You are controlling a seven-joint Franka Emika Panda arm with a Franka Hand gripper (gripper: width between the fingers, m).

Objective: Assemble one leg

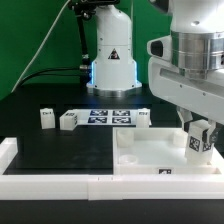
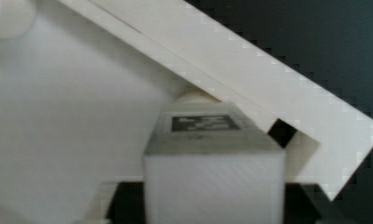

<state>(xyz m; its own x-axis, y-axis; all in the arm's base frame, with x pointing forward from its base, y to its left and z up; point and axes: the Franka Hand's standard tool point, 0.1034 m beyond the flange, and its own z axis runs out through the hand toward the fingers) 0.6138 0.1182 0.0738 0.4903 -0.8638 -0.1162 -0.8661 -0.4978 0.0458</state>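
My gripper (image 1: pixel 198 132) is shut on a leg (image 1: pixel 200 141), a stubby white post with a black-and-white tag on its side. It holds the leg upright over the front right corner of the large white square panel (image 1: pixel 145 152). In the wrist view the leg (image 2: pixel 215 165) sits between my dark fingers (image 2: pixel 133 203), tag facing the camera, its far end close to the panel (image 2: pixel 67 110) where a raised white edge (image 2: pixel 254 80) runs past. I cannot tell whether the leg touches the panel. Three more legs (image 1: pixel 46 118), (image 1: pixel 68 121), (image 1: pixel 143 117) lie further back.
The marker board (image 1: pixel 108 116) lies between the loose legs, in front of the robot base (image 1: pixel 110 60). A raised white border (image 1: pixel 50 182) runs along the front and the exterior view's left of the black table.
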